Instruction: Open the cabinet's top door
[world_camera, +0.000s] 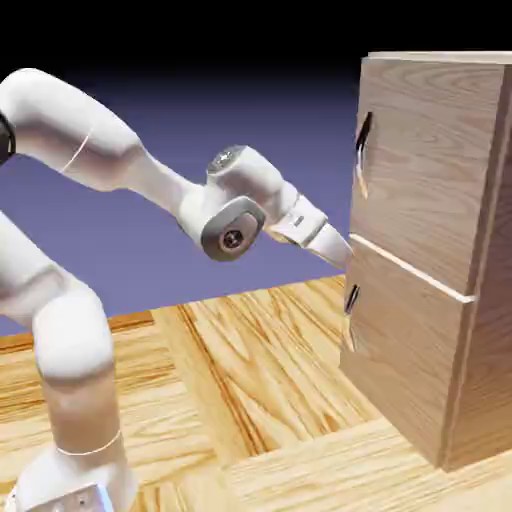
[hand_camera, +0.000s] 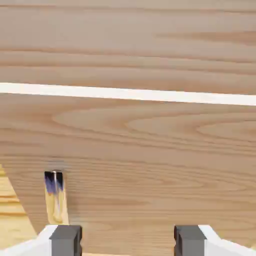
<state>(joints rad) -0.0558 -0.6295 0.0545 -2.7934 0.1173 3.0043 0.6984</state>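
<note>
I hold the gripper spread and empty before the lower door, presumably staged for an upward approach, since the top door sits closed above the seam, its handle near the cabinet's far upright edge.

Wood-patterned floor, cabinet, robot base

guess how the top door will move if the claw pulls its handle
The top door looks like a flat, stiff panel, so it should likely swing as one piece. Its handle looks slim and shiny, so it may be slippery.
</note>
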